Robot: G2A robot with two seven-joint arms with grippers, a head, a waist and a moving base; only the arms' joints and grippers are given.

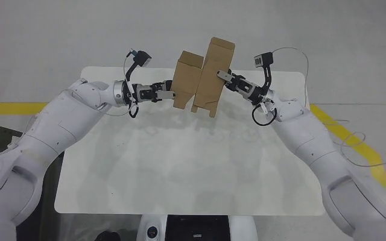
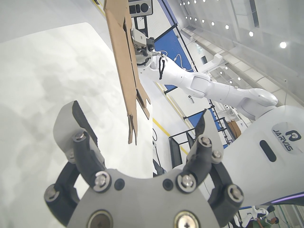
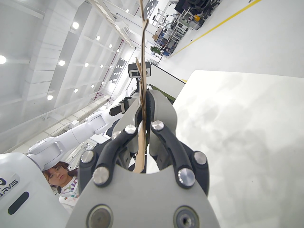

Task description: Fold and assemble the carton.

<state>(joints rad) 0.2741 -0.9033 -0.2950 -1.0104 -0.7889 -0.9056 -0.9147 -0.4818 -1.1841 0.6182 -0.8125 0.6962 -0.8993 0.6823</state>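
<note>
A flat, partly unfolded brown carton [image 1: 202,75] hangs upright in the air over the table's far edge. My right gripper [image 1: 221,75] is shut on its right-hand panel; in the right wrist view the cardboard edge [image 3: 143,72] runs straight between the closed fingers [image 3: 143,96]. My left gripper [image 1: 170,94] sits beside the carton's left panel, open. In the left wrist view its two fingers [image 2: 140,109] stand wide apart, and the carton [image 2: 122,55] hangs just beyond their tips, untouched. The right gripper [image 2: 140,46] shows behind the carton there.
The white table [image 1: 181,175] lies bare below both arms. A yellow floor line [image 1: 21,108] runs past the table's left and right sides. Cables loop near the right wrist [image 1: 264,115].
</note>
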